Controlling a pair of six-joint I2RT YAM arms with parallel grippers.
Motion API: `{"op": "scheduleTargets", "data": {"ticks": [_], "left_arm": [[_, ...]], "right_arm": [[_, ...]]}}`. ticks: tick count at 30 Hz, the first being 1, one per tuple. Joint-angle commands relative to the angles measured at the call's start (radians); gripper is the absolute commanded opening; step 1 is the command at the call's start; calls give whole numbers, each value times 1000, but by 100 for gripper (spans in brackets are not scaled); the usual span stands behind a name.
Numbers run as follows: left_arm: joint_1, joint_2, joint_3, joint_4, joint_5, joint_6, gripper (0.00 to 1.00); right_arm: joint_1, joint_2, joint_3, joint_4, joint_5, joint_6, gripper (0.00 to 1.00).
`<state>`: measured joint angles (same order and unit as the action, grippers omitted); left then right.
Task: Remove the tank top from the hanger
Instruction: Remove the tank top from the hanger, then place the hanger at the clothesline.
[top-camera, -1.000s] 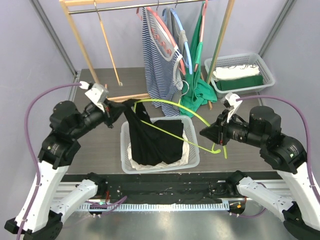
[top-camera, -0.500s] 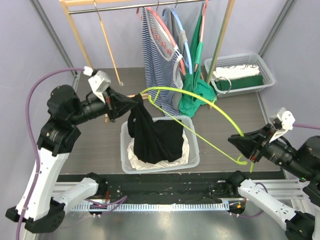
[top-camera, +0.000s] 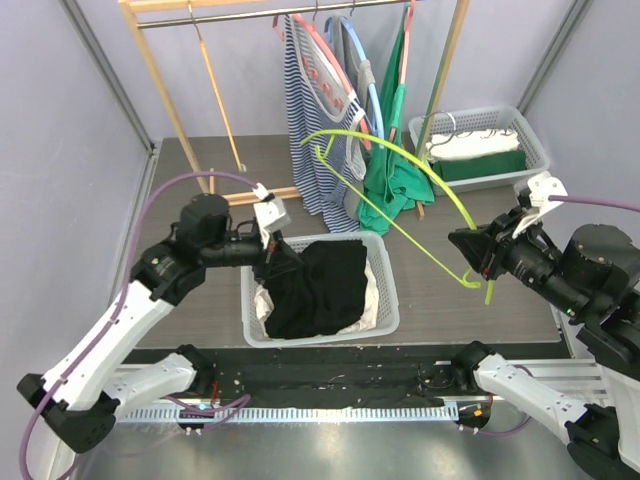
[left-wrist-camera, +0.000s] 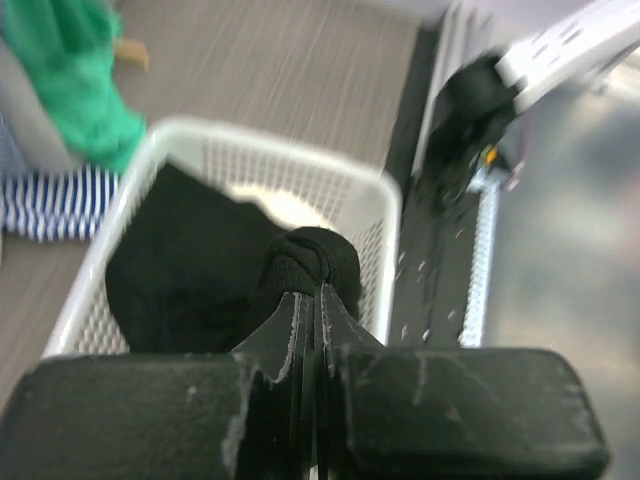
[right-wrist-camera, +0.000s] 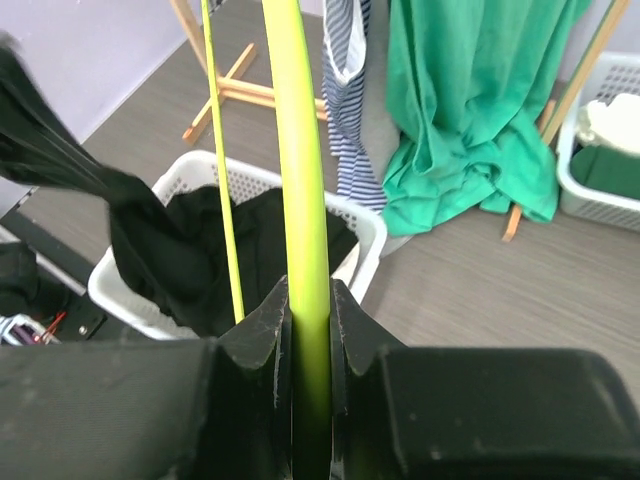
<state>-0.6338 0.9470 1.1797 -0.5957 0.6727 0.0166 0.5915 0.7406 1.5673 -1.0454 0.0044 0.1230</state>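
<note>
**Left gripper** — jaws pressed together on a bunched fold of the black tank top. In the left wrist view the wad of fabric sits right at the fingertips, with no gap visible between the fingers. The overhead view places this gripper well above the left rim of the white basket.

**Tank top** — lies heaped inside the white basket and fills most of it. It rests on a white cloth that shows at the left and right edges of the heap. The only contact with an arm is the pinched fold at the left side. The garment is fully clear of the hanger.

**Right gripper** — clamped on the yellow-green hanger, one finger on each side of its thick bar. It is raised to the right of the basket, well apart from the tank top. The hanger is bare. Its curved arm arcs up and leftward over the table, ending above the far edge of the basket.

**Beyond the basket** — a wooden rack carries a striped top and a green garment, both on hangers. At far right stands a second basket holding white and green folded items.
</note>
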Motion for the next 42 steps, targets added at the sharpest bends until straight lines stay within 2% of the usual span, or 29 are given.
{"op": "scheduleTargets", "data": {"ticks": [1, 4, 5, 8, 14, 17, 20, 26, 29, 33, 36, 37, 40, 41, 42], "left_arm": [[-3, 54, -72, -30, -145, 124, 0], [-7, 84, -104, -29, -192, 178, 0], [-12, 101, -112, -29, -241, 195, 22], [-40, 139, -114, -42, -329, 275, 99], [-110, 208, -51, -206, -527, 394, 100], [-150, 231, -37, -318, -654, 407, 100], [-173, 230, -54, -386, -711, 410, 100], [-214, 150, -228, -351, -806, 480, 100], [-216, 170, -191, -368, -835, 506, 100], [-216, 176, 13, -453, -797, 502, 100], [-218, 197, 237, -585, -736, 474, 100], [-218, 203, 365, -660, -723, 459, 100], [-216, 231, 562, -795, -681, 410, 100], [-216, 255, 704, -841, -667, 407, 100], [-218, 269, 789, -881, -603, 399, 100]], "right_arm": [[-1, -10, 105, 125, 36, -39, 1], [-2, -14, 103, 137, 11, -31, 1], [-1, -9, 97, 142, 9, -22, 1], [-2, 19, 62, 176, -27, -16, 1], [-1, 91, 56, 303, -66, 1, 1], [-1, 172, 109, 306, -46, -6, 1], [-1, 241, 155, 300, -9, -8, 1], [-1, 321, 217, 303, 114, -6, 1], [-1, 368, 272, 279, 137, -26, 1], [-1, 442, 382, 242, 141, -34, 1], [17, 488, 421, 245, 124, -37, 1], [31, 500, 431, 243, 128, -40, 1], [148, 568, 480, 223, 241, -78, 1], [184, 586, 509, 214, 334, -107, 1], [253, 629, 526, 211, 363, -117, 1]]}}
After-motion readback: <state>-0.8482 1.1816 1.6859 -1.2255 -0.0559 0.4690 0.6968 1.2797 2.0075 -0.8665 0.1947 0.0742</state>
